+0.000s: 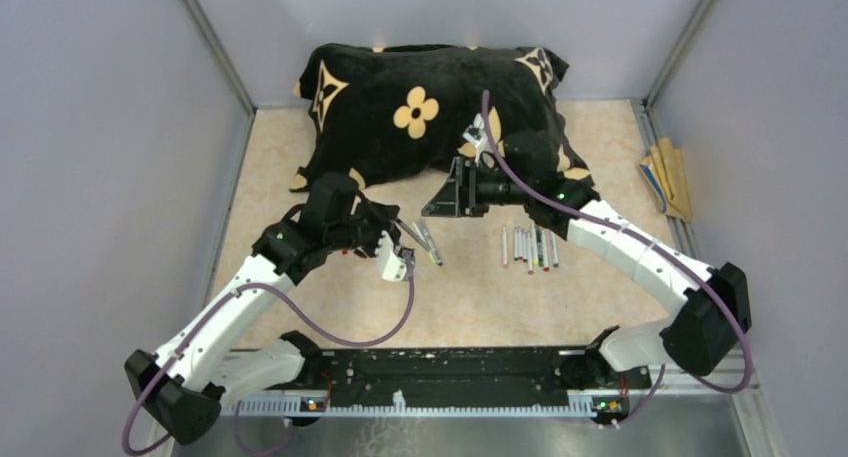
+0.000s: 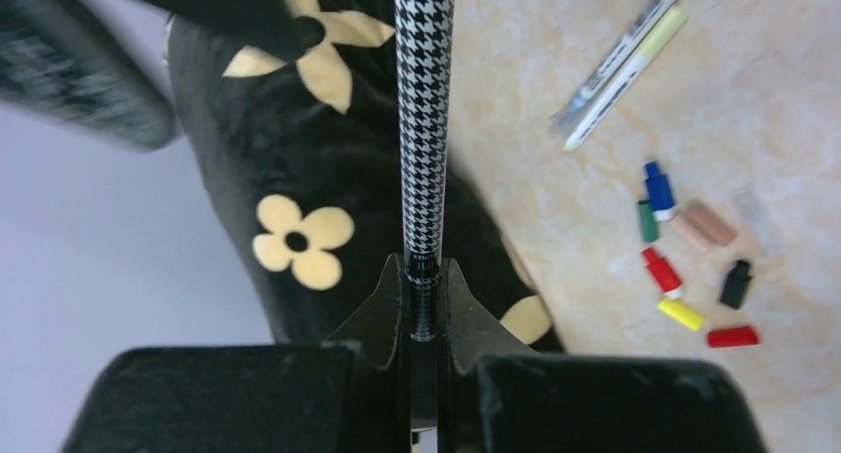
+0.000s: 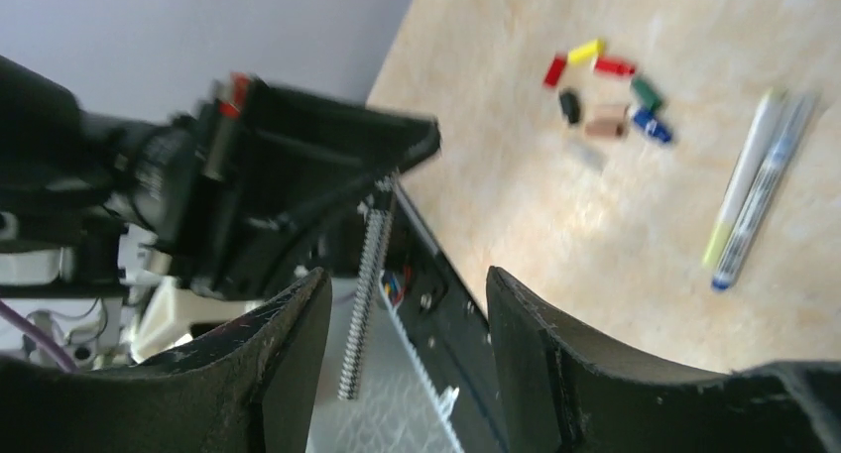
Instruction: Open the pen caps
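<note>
Left pincer gripped a pen; right pincer stood spread.
The left pincer was pressed tight onto a houndstooth-patterned pen, which ran straight out past its fingertips over the black flowered cushion. To that pincer's right, loose pen caps in red, yellow, black, green, blue and tan lay clustered on the table, with 2 pens lying side by side farther out. The right pincer's jaws stood well apart; the same caps and the 2 pens lay ahead of it, to its right.
</note>
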`<state>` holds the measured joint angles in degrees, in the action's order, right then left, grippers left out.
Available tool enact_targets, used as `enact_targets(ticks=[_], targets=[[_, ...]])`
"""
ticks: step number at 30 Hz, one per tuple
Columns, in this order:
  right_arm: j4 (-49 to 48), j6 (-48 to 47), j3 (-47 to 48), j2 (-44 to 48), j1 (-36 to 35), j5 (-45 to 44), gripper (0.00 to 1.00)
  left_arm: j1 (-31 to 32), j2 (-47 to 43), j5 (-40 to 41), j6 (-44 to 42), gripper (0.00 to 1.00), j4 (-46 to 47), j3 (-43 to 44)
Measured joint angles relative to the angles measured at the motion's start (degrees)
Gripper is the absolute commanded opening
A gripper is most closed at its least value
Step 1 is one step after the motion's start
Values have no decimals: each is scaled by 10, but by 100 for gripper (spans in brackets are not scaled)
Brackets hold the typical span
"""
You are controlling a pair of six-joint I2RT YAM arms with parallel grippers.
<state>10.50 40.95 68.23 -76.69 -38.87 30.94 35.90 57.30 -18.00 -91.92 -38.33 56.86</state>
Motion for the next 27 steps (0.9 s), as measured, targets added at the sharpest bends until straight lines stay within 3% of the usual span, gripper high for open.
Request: enact_targets(ticks=[9,15,22,23,26,27], targets=[[10,9,-23,-19,-45,74,58,5,0,33,-54,0,24,0],[-41,28,-37,-30,-64,83,35,9,2,44,-56,0,25,-3],[-56,37,-41,-56,-66,81,36,11,23,42,-26,0,14,10],[-56,37,-41,-58,-67,81,32,11,28,42,-22,0,12,14],[-58,32,-41,-59,-70,78,0,11,35,40,-10,0,8,22],[-55,29,-41,-59,-70,73,0,11,35,39,-7,5,6,24]])
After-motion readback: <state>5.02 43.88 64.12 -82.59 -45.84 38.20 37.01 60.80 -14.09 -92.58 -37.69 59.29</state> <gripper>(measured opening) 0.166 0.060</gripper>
